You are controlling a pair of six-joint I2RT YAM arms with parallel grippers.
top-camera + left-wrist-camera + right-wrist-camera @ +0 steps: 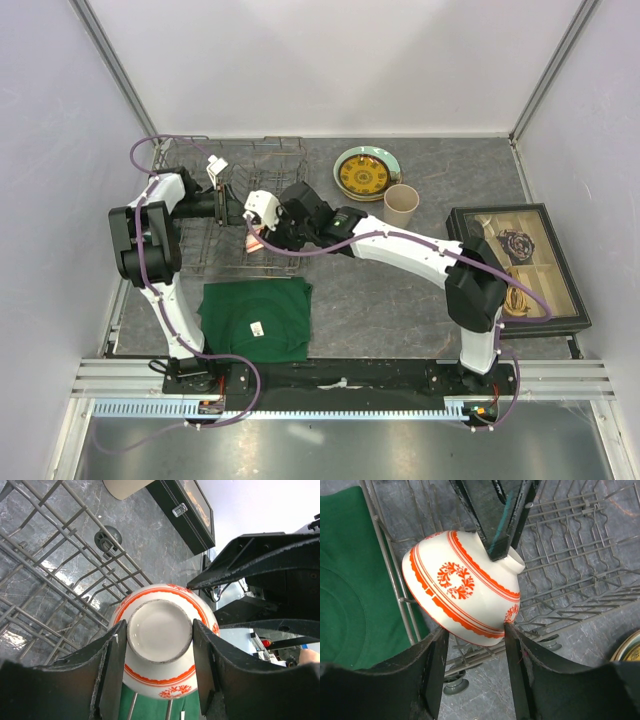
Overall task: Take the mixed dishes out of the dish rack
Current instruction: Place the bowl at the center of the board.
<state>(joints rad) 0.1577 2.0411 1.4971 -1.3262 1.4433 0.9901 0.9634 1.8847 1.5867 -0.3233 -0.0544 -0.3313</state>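
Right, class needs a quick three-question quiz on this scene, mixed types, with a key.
1. True or false: the cup stands in the rack.
2. The left pincer grips the bowl by its: A rim, B foot, C inside?
3. Fill in: the cloth is coloured ...
Key: 1 false; 2 B; 3 green.

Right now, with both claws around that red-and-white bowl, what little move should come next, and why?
Probably the right claw should close on the small red-and-white bowl: its fingers flank the rim, while the left claw grips only the foot over the dish rack.
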